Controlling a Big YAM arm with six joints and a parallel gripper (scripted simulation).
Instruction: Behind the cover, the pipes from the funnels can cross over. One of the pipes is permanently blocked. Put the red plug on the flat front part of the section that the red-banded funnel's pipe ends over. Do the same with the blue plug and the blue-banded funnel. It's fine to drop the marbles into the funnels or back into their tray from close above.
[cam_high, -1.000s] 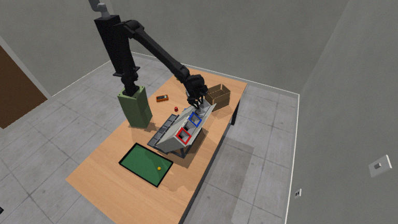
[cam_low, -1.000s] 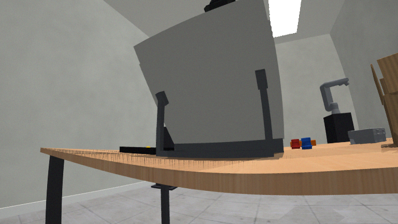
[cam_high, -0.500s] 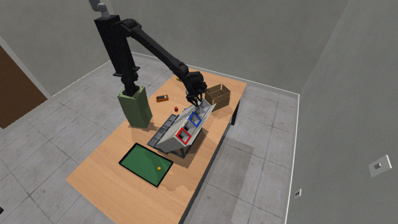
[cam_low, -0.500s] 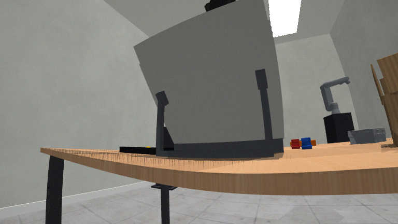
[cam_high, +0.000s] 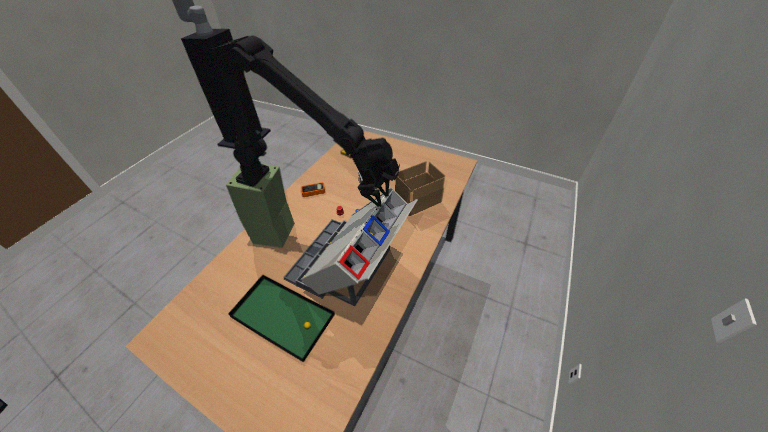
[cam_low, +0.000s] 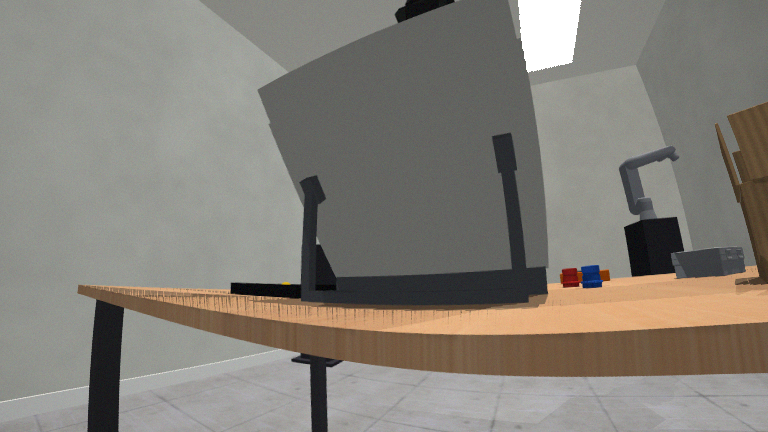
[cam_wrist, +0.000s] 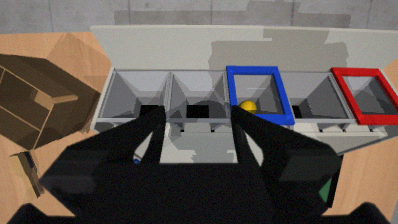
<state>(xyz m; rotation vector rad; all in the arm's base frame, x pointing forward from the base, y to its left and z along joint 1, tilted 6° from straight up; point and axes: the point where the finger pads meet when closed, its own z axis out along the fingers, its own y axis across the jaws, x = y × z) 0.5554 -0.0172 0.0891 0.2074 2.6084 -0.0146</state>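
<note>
The funnel rig stands on the table under a grey cover (cam_high: 332, 268) (cam_low: 408, 161). My gripper (cam_high: 375, 199) (cam_wrist: 198, 111) is open and empty, close above the row of funnels at the far end. It hangs over the plain funnel just left of the blue-banded funnel (cam_high: 366, 229) (cam_wrist: 252, 70). A yellow marble (cam_wrist: 248, 106) lies inside the blue-banded funnel. The red-banded funnel (cam_high: 345, 253) (cam_wrist: 357, 72) is two places further along. The red plug (cam_high: 339, 210) (cam_low: 570, 277) and the blue plug (cam_low: 590, 276) stand on the table beside the rig. The dark sections (cam_high: 316, 251) run along the rig's lower side.
A green tray (cam_high: 268, 311) with one yellow marble (cam_high: 307, 324) lies at the near end of the rig. An open cardboard box (cam_high: 421, 185) (cam_wrist: 35, 105) stands right beside the gripper. An orange device (cam_high: 313, 188) lies near the green arm pedestal (cam_high: 261, 206).
</note>
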